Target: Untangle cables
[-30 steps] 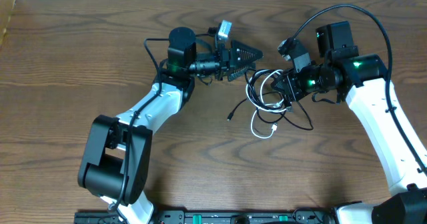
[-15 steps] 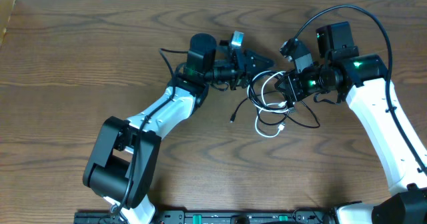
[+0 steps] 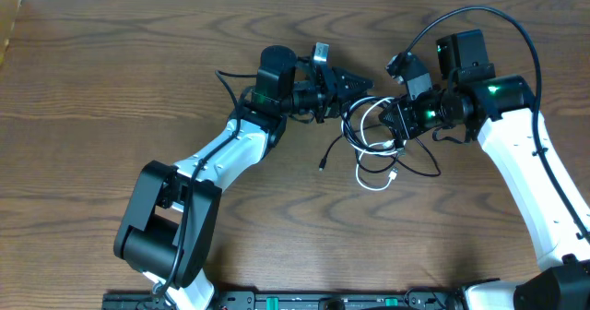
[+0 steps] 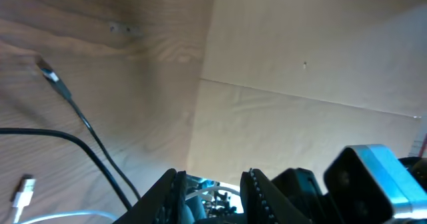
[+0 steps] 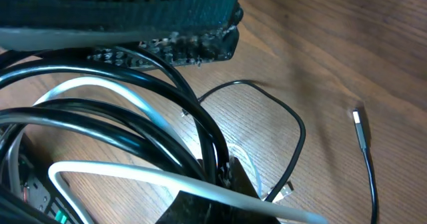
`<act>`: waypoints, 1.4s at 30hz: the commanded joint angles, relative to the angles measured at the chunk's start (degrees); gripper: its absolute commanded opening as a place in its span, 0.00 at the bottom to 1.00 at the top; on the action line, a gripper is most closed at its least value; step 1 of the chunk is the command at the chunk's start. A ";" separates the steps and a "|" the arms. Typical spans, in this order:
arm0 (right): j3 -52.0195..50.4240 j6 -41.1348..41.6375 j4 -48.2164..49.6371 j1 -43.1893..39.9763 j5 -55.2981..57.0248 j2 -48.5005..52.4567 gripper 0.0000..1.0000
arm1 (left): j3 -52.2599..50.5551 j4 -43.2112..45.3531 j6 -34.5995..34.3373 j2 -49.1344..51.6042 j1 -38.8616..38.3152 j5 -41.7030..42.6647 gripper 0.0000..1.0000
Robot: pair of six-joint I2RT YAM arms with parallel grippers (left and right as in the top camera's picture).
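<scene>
The cables, one white and one black, hang looped together above the table between my two grippers. My right gripper is shut on the bundle; in the right wrist view its fingertips pinch black strands, with the white cord running across. My left gripper reaches the bundle's upper left loop. Its fingers stand narrowly apart with a white strand across the gap, and any pinch is hidden. A black plug end and a white plug end trail loose.
Thicker black robot wires arc over the right arm and beside the left arm. Dark wooden tabletop spreads to the left and front. A pale wall shows behind the table in the left wrist view.
My left gripper moved right to the bundle and its jaws narrowed around a loop. The bundle shifted slightly right. The right gripper stayed shut in place.
</scene>
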 commanded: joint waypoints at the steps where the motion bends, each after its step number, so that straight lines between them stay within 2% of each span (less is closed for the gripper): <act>1: 0.50 2.27 0.81 0.31 0.57 -0.94 0.01 | 0.52 2.75 -4.66 -0.24 -0.07 2.05 0.31; 5: 0.50 2.51 0.94 0.31 0.66 -0.92 0.01 | 0.52 5.81 -5.75 -0.24 -0.09 2.19 0.31; 14: 0.50 4.48 0.92 0.31 0.87 -0.79 0.01 | 0.52 5.90 -6.03 -0.24 -0.09 2.21 0.31; 17: 0.50 4.83 0.98 0.31 0.87 -0.68 0.01 | 0.52 5.90 -6.19 -0.24 -0.11 2.32 0.08; 20: 0.50 4.83 1.16 0.31 0.90 -0.68 0.01 | 0.52 5.90 -5.81 -0.24 -0.11 3.32 0.07; 26: 0.50 5.07 1.66 0.28 3.08 -0.68 0.01 | 0.52 3.76 4.24 -0.24 -0.09 3.76 0.07; 30: 0.50 10.36 1.36 0.28 10.54 -0.68 0.01 | 0.52 -3.45 12.24 -0.24 -0.09 3.04 0.07; 34: 0.26 14.16 1.60 0.28 14.67 -0.68 0.01 | 0.52 -11.91 15.96 -0.24 -0.09 -0.07 0.07; 35: 0.20 14.69 1.57 0.28 15.45 -0.66 0.03 | 0.52 -12.57 16.63 -0.24 -0.09 -0.39 0.07; 38: -0.20 17.79 1.57 0.28 19.56 -0.66 0.25 | 0.52 -15.19 20.37 -0.24 -0.07 -1.90 0.08; 42: -0.61 27.50 0.26 0.28 30.93 -0.26 0.45 | 0.52 -23.12 28.50 -0.24 0.46 -3.43 0.07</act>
